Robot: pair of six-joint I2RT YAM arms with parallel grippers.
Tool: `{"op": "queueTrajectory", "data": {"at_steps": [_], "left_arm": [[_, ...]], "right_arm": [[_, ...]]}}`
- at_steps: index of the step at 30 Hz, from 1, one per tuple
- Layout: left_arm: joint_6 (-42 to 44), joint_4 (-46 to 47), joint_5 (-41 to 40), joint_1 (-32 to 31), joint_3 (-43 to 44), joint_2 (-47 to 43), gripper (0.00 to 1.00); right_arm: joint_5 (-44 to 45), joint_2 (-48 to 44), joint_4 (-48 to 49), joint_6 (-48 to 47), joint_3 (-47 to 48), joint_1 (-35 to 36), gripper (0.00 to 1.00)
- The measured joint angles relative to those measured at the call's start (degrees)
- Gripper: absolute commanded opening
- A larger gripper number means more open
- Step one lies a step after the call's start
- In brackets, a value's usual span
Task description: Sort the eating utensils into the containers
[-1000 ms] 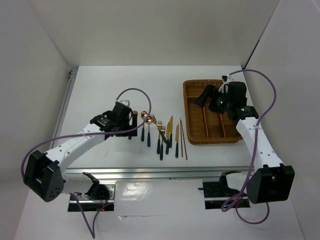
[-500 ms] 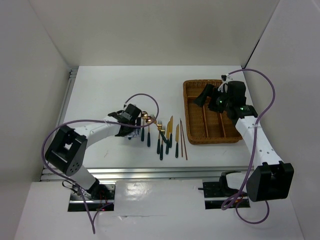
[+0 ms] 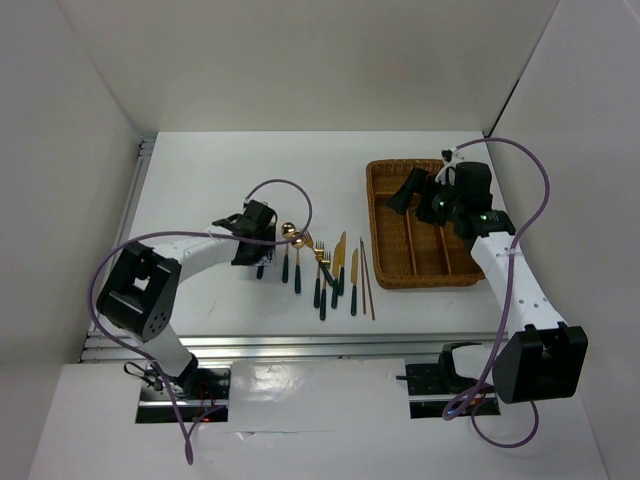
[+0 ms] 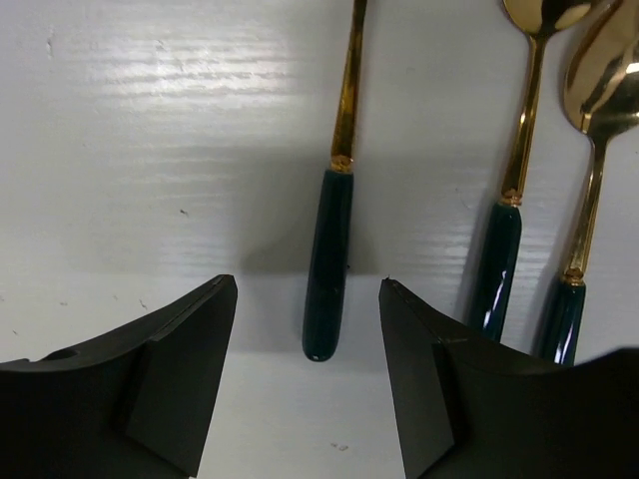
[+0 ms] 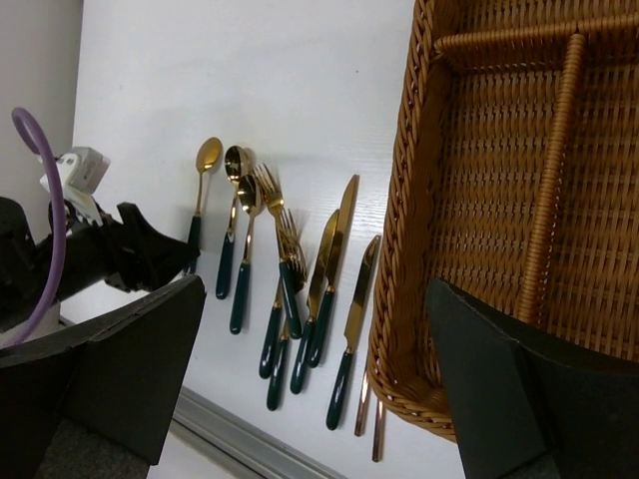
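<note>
Several gold-headed utensils with dark green handles (image 3: 320, 270) lie in a row on the white table, with two brown chopsticks (image 3: 366, 275) at the row's right end. My left gripper (image 3: 258, 260) is open and low over the leftmost spoon. In the left wrist view its fingers straddle that spoon's handle (image 4: 327, 264) without touching it. The brown wicker tray (image 3: 385, 225) stands at the right, and the compartments that show hold nothing. My right gripper (image 3: 406, 192) is open and empty above the tray's far left part.
Two more spoons (image 4: 499, 249) lie just right of the left gripper's fingers. In the right wrist view the tray's wall (image 5: 399, 259) stands close beside a knife (image 5: 351, 329) and the chopsticks (image 5: 376, 429). The table's metal front rail (image 3: 300, 345) runs below the utensils.
My left arm has swung in, and its gripper has moved right and lowered onto the leftmost spoon's handle end. The right arm has not moved.
</note>
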Motion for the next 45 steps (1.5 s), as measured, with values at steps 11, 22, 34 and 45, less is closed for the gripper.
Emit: {"op": "queueTrajectory", "data": {"at_steps": [11, 22, 34, 45], "left_arm": [[2.6, 2.4, 3.8, 1.5, 3.1, 4.7, 0.64], [3.2, 3.2, 3.7, 1.5, 6.3, 7.8, 0.24], [0.7, -0.1, 4.3, 1.5, 9.0, 8.5, 0.00], [-8.4, -1.4, 10.4, 1.5, 14.4, -4.3, 0.00]], "right_arm": [[-0.4, -0.1, 0.2, 0.0, 0.0, 0.0, 1.00], [-0.4, -1.1, 0.1, 0.0, 0.0, 0.0, 1.00], [-3.9, -3.7, 0.6, 1.2, -0.4, 3.0, 1.00], [-5.0, -4.9, 7.8, 1.6, -8.0, 21.3, 1.00]]}}
